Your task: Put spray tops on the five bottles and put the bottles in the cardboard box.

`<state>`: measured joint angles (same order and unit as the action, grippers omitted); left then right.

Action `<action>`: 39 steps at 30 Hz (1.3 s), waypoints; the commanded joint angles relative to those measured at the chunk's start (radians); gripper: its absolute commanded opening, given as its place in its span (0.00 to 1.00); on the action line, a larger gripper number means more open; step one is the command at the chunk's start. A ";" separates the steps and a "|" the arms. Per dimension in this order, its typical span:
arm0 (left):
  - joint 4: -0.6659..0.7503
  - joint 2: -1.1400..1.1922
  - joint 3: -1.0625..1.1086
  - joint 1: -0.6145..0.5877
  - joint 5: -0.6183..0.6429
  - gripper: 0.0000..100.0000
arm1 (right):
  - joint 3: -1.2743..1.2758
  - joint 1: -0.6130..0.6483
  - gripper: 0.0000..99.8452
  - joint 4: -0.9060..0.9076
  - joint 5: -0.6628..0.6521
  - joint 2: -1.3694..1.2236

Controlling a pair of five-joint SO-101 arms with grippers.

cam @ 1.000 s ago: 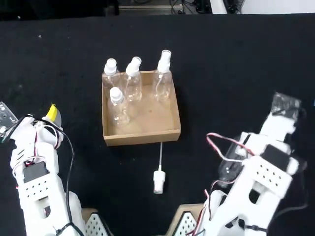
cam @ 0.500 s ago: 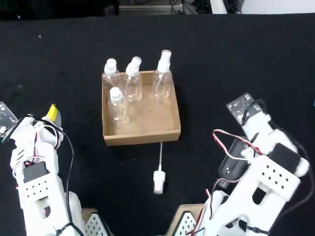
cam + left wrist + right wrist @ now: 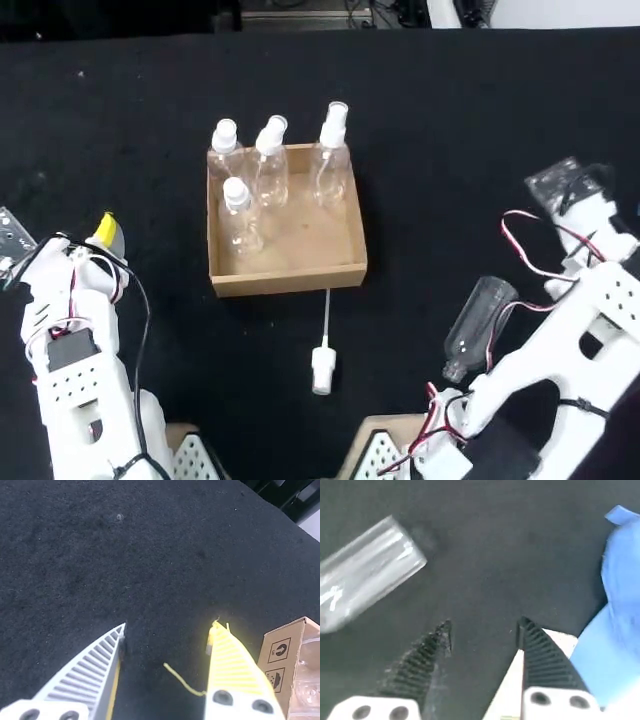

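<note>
my right gripper (image 3: 484, 626) is spread and holds nothing; my left gripper (image 3: 169, 629) is spread too, at 9 o'clock of the box (image 3: 288, 278). the fifth bottle (image 3: 478, 323) lies on its side at 4 o'clock of the box, neck toward 7, without a top. i judge it thin clear plastic: light, slick, apt to roll or dent, so i'd pinch it gently across mid-body. the spray top (image 3: 322, 366) lies at 6 o'clock of the box; its tube looks bendy, so take the head. four topped bottles (image 3: 270, 175) stand in the box. the black surface (image 3: 480, 120) looks cloth-like and grippy; the bottle lies well apart from box and spray top
</note>
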<state>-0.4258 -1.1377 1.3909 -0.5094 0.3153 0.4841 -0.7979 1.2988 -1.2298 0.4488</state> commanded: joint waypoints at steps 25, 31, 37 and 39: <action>0.026 -0.021 -0.015 -0.015 0.002 0.23 | 0.275 0.163 0.44 0.114 -0.918 -0.010; 0.026 -0.021 -0.015 -0.015 0.002 0.23 | 0.384 0.158 0.44 0.043 -0.976 -0.010; 0.026 -0.021 -0.015 -0.015 0.002 0.23 | 0.530 0.173 0.44 -0.149 -0.974 -0.004; 0.026 -0.021 -0.015 -0.013 0.002 0.23 | 0.539 0.157 0.43 -0.173 -0.968 -0.004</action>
<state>-0.4258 -1.1377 1.3909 -0.5094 0.3153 1.0088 -0.6260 1.1991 -2.1934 0.4381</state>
